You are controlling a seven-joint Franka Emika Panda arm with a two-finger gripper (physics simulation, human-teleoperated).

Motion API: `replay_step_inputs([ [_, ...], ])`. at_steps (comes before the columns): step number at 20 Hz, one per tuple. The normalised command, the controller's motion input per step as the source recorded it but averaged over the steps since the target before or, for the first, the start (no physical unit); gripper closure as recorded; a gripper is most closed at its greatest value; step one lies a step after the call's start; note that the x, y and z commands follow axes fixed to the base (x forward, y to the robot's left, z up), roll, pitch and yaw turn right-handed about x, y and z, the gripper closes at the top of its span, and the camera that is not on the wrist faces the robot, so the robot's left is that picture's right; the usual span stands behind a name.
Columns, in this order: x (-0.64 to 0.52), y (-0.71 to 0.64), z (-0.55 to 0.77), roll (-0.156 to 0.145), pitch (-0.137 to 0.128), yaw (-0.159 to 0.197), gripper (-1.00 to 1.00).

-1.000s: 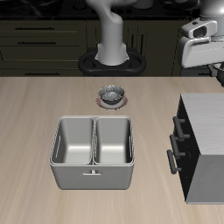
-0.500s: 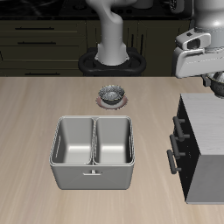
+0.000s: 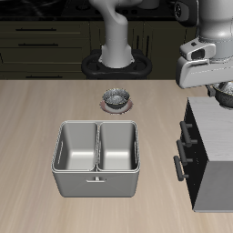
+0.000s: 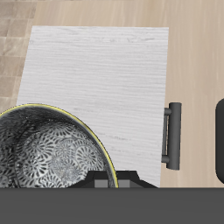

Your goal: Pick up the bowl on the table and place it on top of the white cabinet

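The bowl [image 4: 44, 162], grey speckled with a dark mottled inside, hangs close under the wrist camera, held by its rim. In the exterior view only its edge [image 3: 225, 92] shows below the white hand at the frame's side. My gripper [image 3: 221, 88] is shut on the bowl and holds it above the back part of the white cabinet [image 3: 217, 146]. The cabinet's pale top [image 4: 101, 70] lies under the bowl, and three black bar handles show on its front. The wood-grain table [image 3: 36, 118] spreads around it.
A like bowl on a reddish disc [image 3: 116, 97] sits on the table farther back, near the robot's base [image 3: 116, 62]. A grey two-compartment metal basin [image 3: 96, 159] stands near the table's front edge, beside the cabinet.
My gripper with the bowl has come forward and down from the back corner, and is now over the cabinet's back part. Nothing else has moved.
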Motion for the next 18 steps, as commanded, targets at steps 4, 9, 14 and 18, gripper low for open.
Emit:
replay_step_inputs([
  [4, 0.03, -0.03, -0.05, -0.005, 0.007, -0.001, 1.0],
  [9, 0.02, 0.0, -0.05, 0.002, 0.005, 0.005, 1.0],
  [14, 0.0, 0.01, -0.01, -0.001, 0.003, 0.026, -1.0],
  [18, 0.03, -0.02, -0.05, -0.01, 0.01, 0.001, -1.0],
])
